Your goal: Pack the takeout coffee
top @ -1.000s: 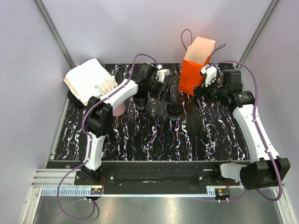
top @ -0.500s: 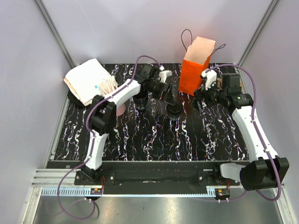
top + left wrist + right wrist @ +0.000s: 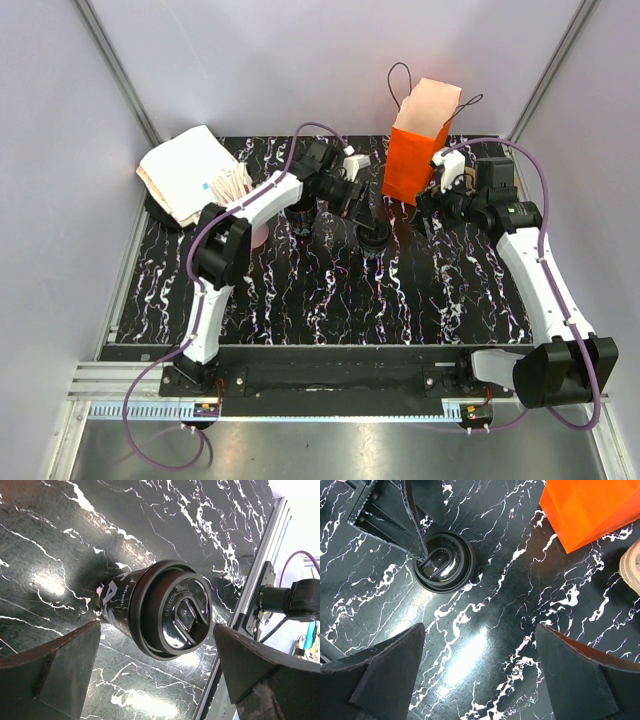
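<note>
The takeout coffee (image 3: 373, 237), a small black paper cup with a dark round lid, was seen standing upright on the tabletop (image 3: 300, 290), near the orange paper bag (image 3: 415, 150) and on its front-left side. The left gripper (image 3: 352, 200) was held with its jaws wide apart, one to each side of the cup, nothing clasped. The right gripper (image 3: 430, 215), just in front of the bag, was likewise spread wide and empty.

Several risks were judged. If the left jaws were closed off-centre, the light cup could be pushed over. Too hard a squeeze could dent the paper wall or pop the lid. The bag, tall and unsupported, could be toppled by either arm, and its narrow mouth could be missed when the cup was lowered.

The tabletop was glossy black, veined with white like marble. Beyond it, pale lilac walls and metal frame rails were seen. Well to the bag's left, a pink cup (image 3: 255, 232) and a stack of white napkins (image 3: 185, 170) were noted.
</note>
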Controlling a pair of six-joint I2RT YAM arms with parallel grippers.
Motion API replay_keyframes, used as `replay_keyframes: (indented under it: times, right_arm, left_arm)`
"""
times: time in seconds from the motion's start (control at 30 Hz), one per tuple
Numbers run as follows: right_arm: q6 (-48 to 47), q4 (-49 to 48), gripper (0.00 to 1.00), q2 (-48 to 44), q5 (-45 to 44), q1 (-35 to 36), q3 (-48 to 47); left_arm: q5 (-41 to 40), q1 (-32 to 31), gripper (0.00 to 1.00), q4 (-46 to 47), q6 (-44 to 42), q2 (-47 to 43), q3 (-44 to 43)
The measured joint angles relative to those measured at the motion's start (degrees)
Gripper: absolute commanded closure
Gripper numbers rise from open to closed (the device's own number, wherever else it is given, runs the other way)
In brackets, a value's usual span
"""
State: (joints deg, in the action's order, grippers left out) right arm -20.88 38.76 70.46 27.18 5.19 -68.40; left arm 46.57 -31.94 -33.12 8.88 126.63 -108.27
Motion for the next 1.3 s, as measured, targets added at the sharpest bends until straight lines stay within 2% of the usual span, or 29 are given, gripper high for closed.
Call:
replay_keyframes:
  times: [0.93,1.3]
  right_arm:
    - [0.31,-0.22,0.09,0.00,2.95,-0.11,1.90]
    - [2.60,-2.99,0.16,0.50,5.38,-0.11,4.04]
  left_arm:
    - [0.35,-0.61,0.06,0.79,-0.22,2.75,1.07]
    - [1.60,-0.63,0.22,2.71,1.44,3.56,1.20]
